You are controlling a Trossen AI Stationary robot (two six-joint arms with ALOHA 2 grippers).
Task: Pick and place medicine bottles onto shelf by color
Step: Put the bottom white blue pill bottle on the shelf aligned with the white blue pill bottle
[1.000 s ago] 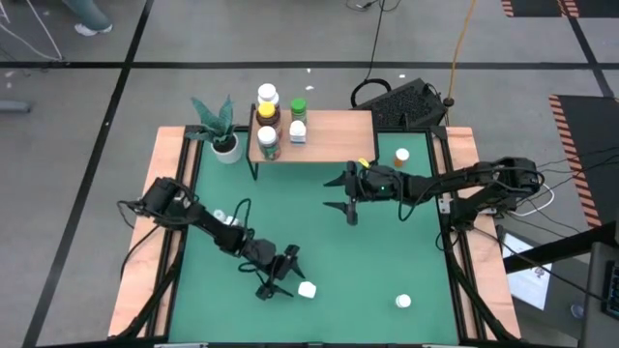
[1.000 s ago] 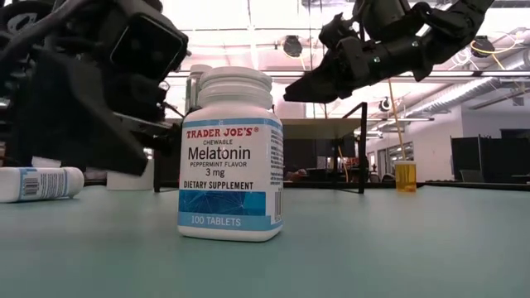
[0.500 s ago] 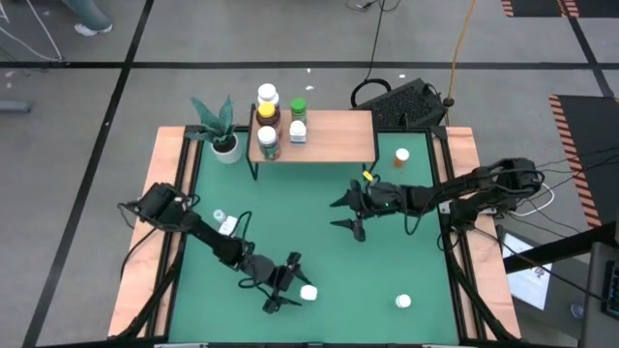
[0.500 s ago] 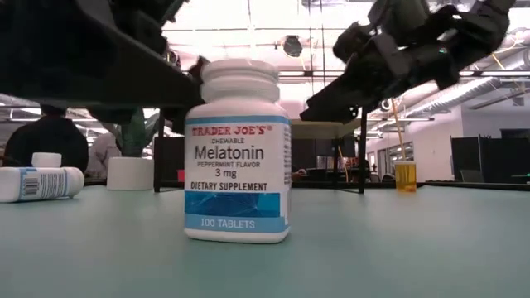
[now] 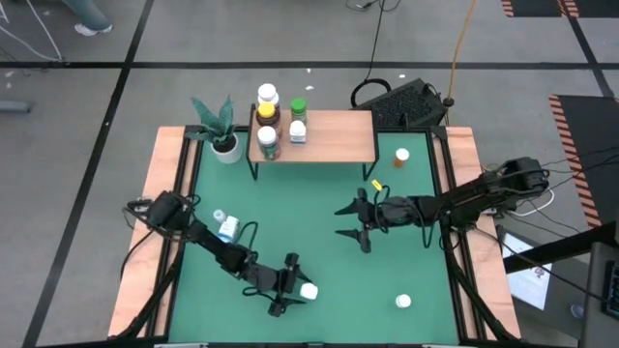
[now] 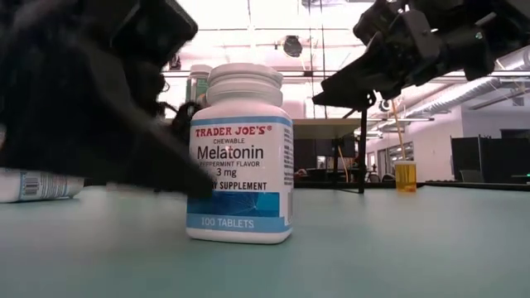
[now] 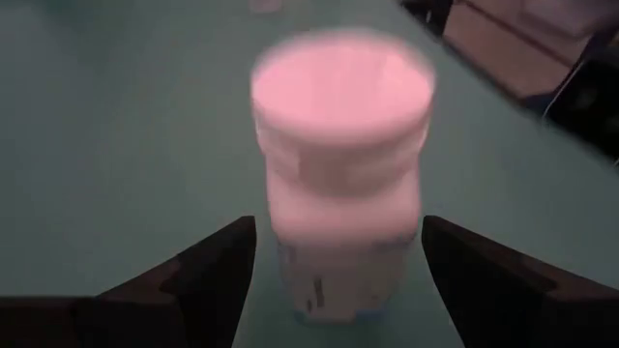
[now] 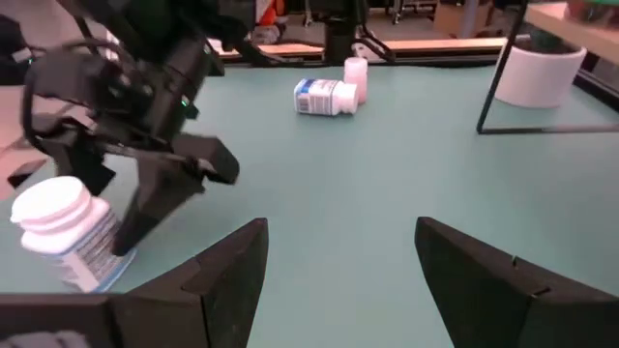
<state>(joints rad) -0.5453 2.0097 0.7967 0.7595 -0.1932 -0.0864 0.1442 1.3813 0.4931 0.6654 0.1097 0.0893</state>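
Now your left hand [image 5: 291, 286] is down at the near middle of the bench [image 5: 329, 280], its fingers spread wide on either side of the upright white-and-blue melatonin bottle [image 5: 308, 290], not closed on it. In the left wrist view the white cap sits right between the two dark fingers [image 7: 208, 271], with gaps on both sides. Your right hand [image 5: 356, 220] hangs over the bench centre, fingers parted and holding nothing. On the shelf [image 5: 334, 135] at the far side, five bottles cluster at its left end: an amber one [image 5: 268, 101], a green-capped one [image 5: 298, 108] and three more beside them. An orange bottle [image 5: 401, 156] stands right of the shelf, a white-capped bottle [image 5: 403, 302] sits near right, and another white-and-blue bottle [image 5: 228, 228] lies on its side at the left. A potted plant [image 5: 222, 130] stands left of the shelf.
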